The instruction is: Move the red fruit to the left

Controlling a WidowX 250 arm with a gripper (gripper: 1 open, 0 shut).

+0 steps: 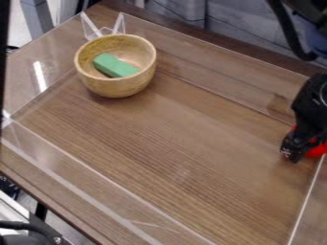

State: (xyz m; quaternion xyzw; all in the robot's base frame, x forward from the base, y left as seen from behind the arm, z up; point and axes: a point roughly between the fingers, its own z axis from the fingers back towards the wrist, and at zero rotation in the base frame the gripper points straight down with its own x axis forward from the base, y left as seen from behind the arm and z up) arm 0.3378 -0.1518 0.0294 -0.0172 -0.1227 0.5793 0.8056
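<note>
Single overhead-angled view of a wood-grain surface ringed by low clear plastic walls.

The red fruit sits at the far right edge of the view, on the surface close to the right-hand clear wall. Only a small bright red patch shows; the rest is hidden behind the arm. Leafy tip not visible.

The black robot arm comes in from the upper right and points steeply down. The hand is low over the surface, right at the fruit, its dark fingers on the fruit's left side. Hand is released, jaws spread wide, not clenched on anything. Red shows just beside and between the dark finger parts, but whether the fingers touch the fruit cannot be told at this size. Fruit looks resting on the surface, not lifted.

Upper left: a round wooden bowl stands upright on the surface, well apart from the hand and fruit. Inside it lies a green block, tilted slightly, resting on the bowl floor.

Wide stretch of bare wood lies between bowl and fruit. Dark cabling and equipment blur past the walls at top and bottom left, too unclear to name.
</note>
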